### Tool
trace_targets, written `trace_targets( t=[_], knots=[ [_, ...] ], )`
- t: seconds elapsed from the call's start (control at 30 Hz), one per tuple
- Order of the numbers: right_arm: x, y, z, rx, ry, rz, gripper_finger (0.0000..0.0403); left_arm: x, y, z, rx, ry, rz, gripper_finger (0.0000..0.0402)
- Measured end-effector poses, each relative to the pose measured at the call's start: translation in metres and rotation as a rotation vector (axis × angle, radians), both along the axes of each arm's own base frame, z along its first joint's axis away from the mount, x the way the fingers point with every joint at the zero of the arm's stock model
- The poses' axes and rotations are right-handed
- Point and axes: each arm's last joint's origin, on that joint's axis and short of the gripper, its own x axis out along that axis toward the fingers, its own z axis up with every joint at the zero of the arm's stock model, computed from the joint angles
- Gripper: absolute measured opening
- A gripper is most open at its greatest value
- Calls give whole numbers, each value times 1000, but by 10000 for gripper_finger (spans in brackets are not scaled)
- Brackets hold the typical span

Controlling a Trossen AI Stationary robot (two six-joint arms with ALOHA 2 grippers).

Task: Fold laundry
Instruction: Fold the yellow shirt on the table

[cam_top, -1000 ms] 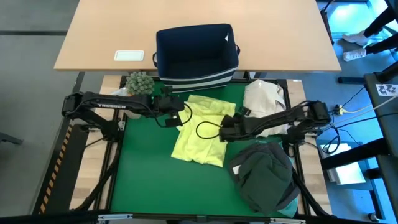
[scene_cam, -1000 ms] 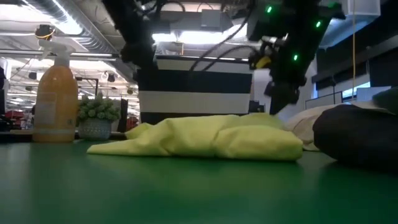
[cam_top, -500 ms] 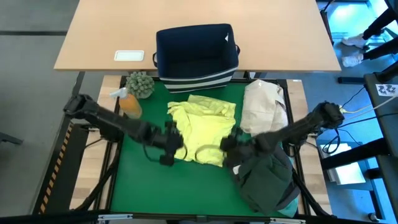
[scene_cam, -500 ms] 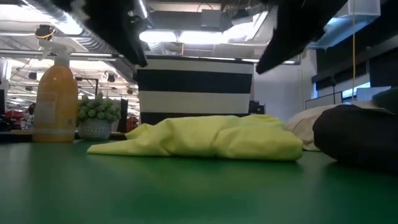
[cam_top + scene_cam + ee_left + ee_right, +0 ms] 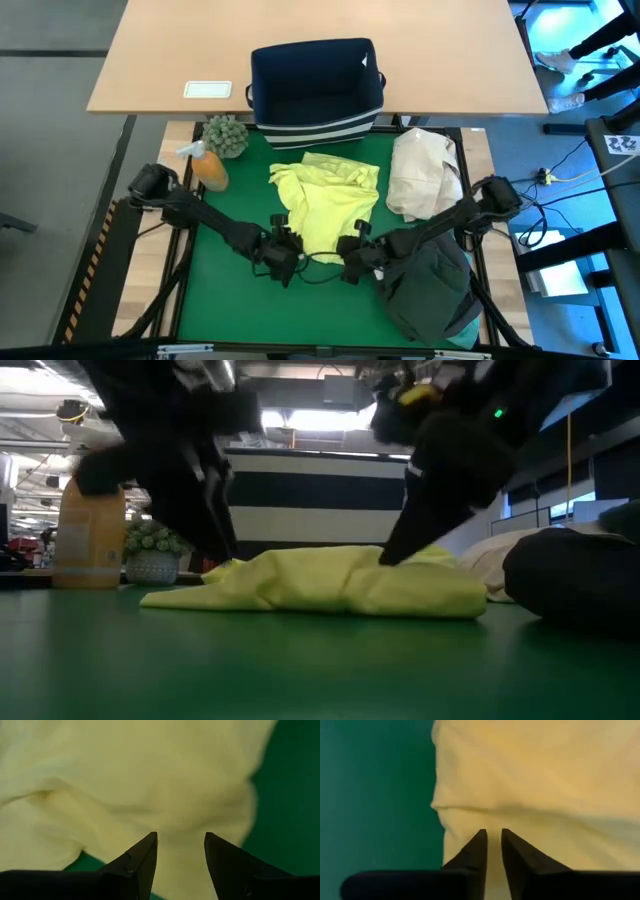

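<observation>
Yellow-green shirt [image 5: 325, 200] is not yet gripped at its near hem — left gripper [image 5: 180, 851] parted, right gripper [image 5: 491, 845] closing above cloth; both corners should be lifted evenly.

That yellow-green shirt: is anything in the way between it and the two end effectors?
Nothing visible. Both the left end effector and the right end effector are already at the near hem of the yellow-green shirt, with only shirt fabric and green mat around them.

Yellow-green shirt [image 5: 325, 200] on green mat [image 5: 225, 300]; navy bin [image 5: 315, 75], striped base; orange bottle [image 5: 208, 168]; cream bundle [image 5: 425, 170].
</observation>
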Motion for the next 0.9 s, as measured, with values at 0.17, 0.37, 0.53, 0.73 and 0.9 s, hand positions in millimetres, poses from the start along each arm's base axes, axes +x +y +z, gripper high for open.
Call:
trace_targets(
  t=[0.17,0.37,0.53,0.73,0.9],
  knots=[
    [3,-5,-15,100,97,46,10,14,17,-29,-61,94,18,157],
    [-9,5,-19,135,212,83,8,8,17,-34,-157,209,41,156],
    [-18,28,-17,162,226,164,2,-10,-9,-25,-299,279,6,138],
    [-24,62,-3,220,205,249,4,-30,-51,-18,-449,292,-18,110],
    [-22,87,18,245,154,327,5,-47,-77,-7,-520,272,-26,105]
  ],
)
